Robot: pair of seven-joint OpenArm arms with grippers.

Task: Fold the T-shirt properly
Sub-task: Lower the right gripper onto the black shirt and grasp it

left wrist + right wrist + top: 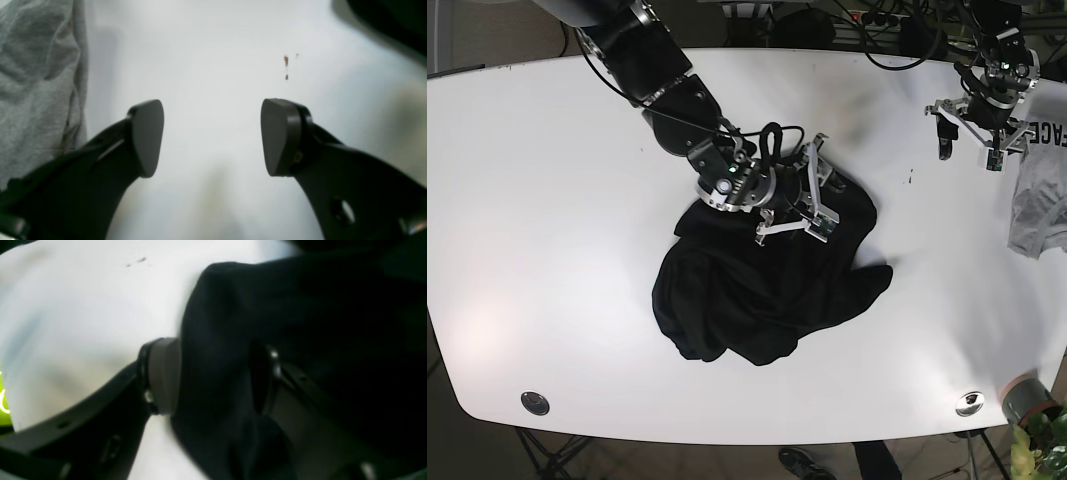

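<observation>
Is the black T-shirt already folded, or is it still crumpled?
Crumpled. The black T-shirt lies in an uneven bunched heap on the table, and the right gripper is open over it.

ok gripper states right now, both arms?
Left gripper: open, empty, over bare table, beside the grey shirt.
Right gripper: half open, over the black T-shirt.
</observation>
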